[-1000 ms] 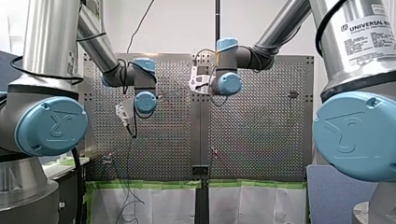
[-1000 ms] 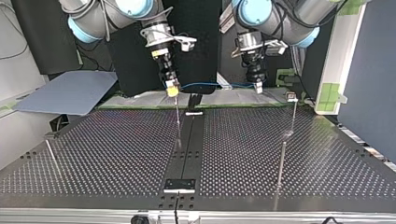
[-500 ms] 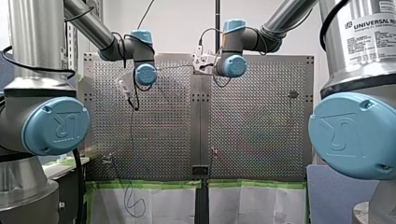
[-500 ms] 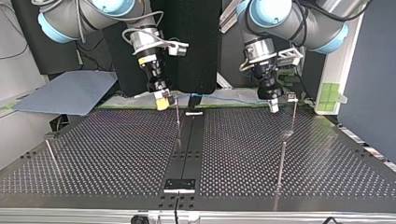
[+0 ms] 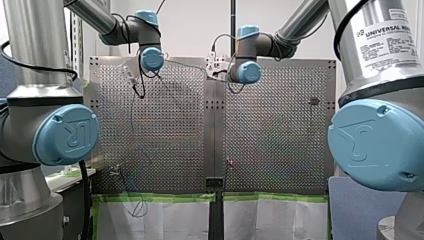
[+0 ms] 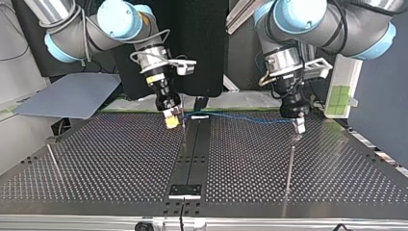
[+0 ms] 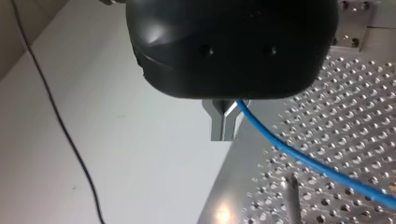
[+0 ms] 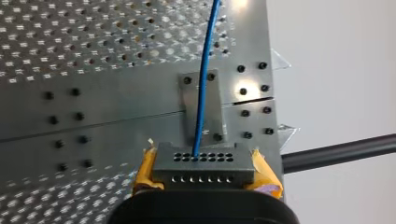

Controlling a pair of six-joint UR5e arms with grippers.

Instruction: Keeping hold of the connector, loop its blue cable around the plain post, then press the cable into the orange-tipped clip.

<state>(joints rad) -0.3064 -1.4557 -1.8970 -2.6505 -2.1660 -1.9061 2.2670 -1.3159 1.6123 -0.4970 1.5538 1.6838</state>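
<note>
In the right wrist view my right gripper [image 8: 202, 157] is shut on the grey connector [image 8: 201, 169], its yellow pads [image 8: 145, 169] on either side. The blue cable [image 8: 203, 70] leaves the connector and runs ahead over the plate. In the top view this gripper [image 6: 170, 121] hangs beside a thin post [image 6: 184, 134]. From there the cable [image 6: 240, 117] stretches to my left gripper [image 6: 299, 126]. The left wrist view shows that gripper [image 7: 223, 135] with its metal fingers shut on the cable [image 7: 303, 158], above a thin post [image 7: 292, 198]. A plain post [image 6: 290, 166] stands nearer the top-view camera.
A small red-tipped clip [image 5: 229, 161] sits near the front view's middle seam. Another thin post [image 6: 53, 161] stands at the top view's left. A black strip [image 6: 192, 154] runs down the perforated table [image 6: 120, 163]. A grey board [image 6: 67, 98] lies beyond it.
Both arms have risen and come forward over the table toward the top-view camera. My left gripper swung toward that view's right, and the cable now lies stretched over the plate.
</note>
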